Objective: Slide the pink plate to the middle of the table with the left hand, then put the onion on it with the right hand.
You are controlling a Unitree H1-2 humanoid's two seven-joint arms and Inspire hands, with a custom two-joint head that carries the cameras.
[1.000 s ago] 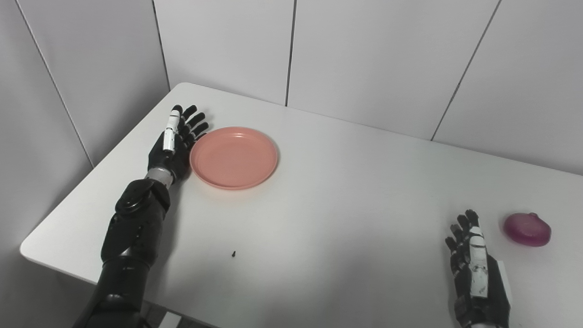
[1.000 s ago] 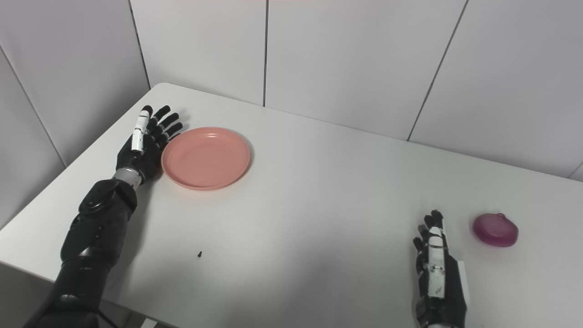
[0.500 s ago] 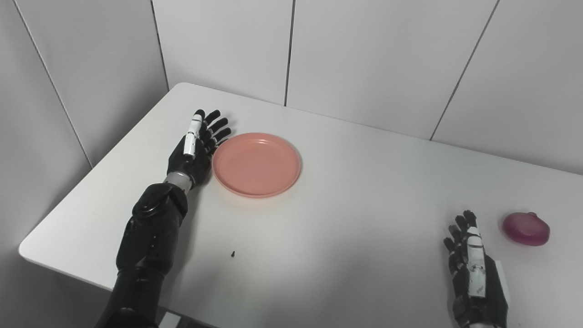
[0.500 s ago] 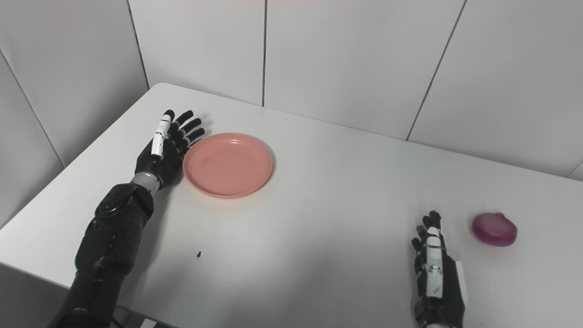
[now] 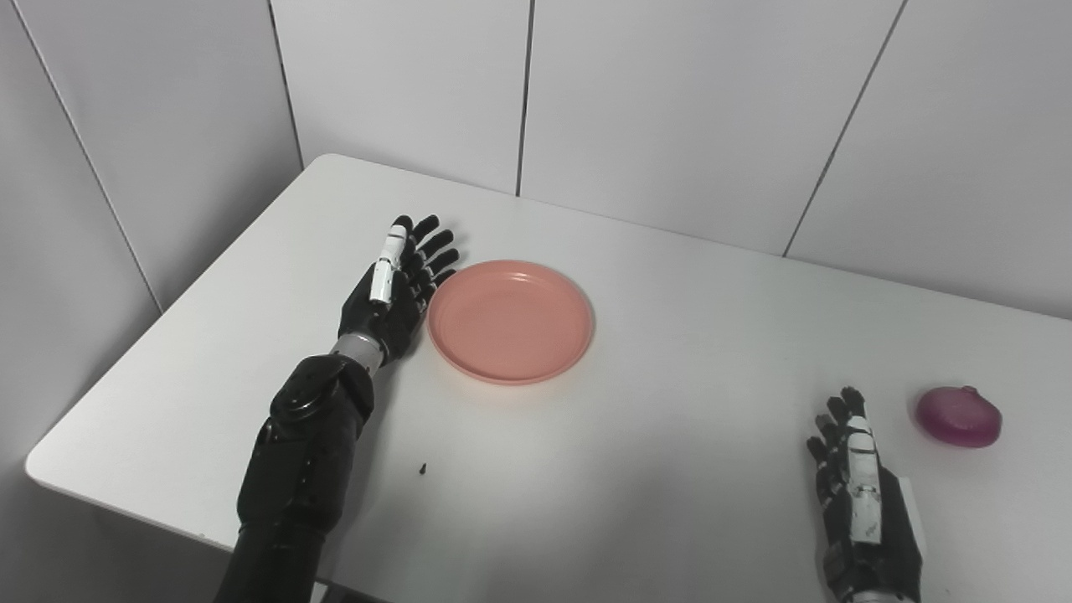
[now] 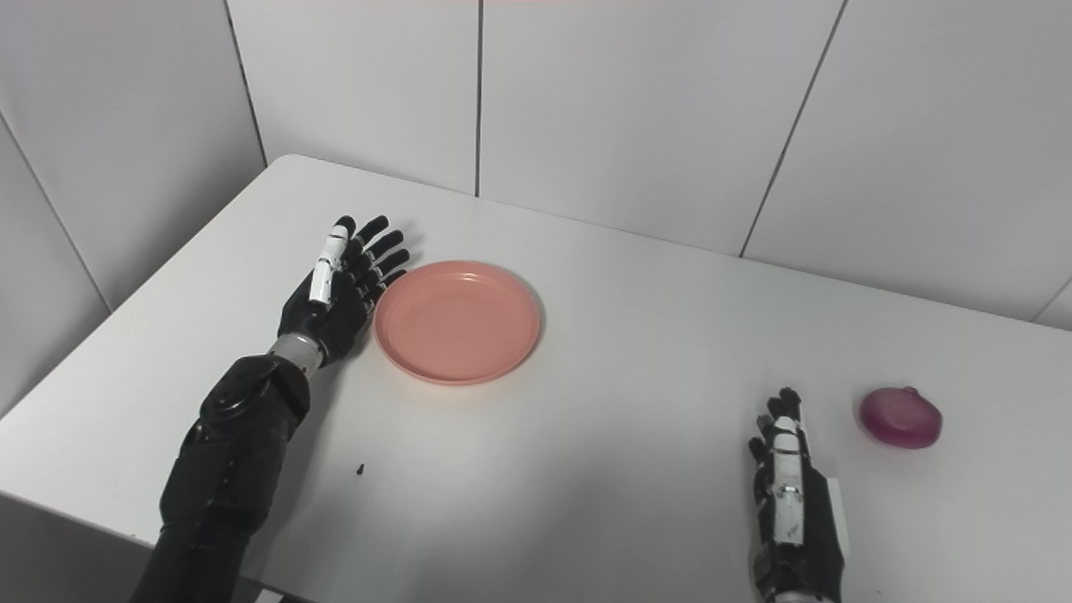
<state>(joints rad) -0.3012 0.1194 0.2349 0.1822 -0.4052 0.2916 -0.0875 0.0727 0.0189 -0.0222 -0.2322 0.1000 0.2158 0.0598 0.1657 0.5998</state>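
Note:
The pink plate (image 5: 511, 320) lies flat on the white table (image 5: 670, 352), left of the table's middle, with nothing on it. My left hand (image 5: 391, 289) stands on edge against the plate's left rim, open, fingers straight and pointing away from me. A purple onion (image 5: 959, 415) rests on the table at the far right. My right hand (image 5: 863, 494) lies open near the front edge, a short way left of and nearer than the onion, not touching it.
A tiny black speck (image 5: 424, 469) sits on the table in front of the plate. Grey wall panels (image 5: 670, 109) close off the back and the left side. The table's front left corner (image 5: 38, 469) is rounded.
My left hand has pushed the pink plate to the right, towards the table's middle. The right hand and the onion stay where they were; the view has shifted slightly.

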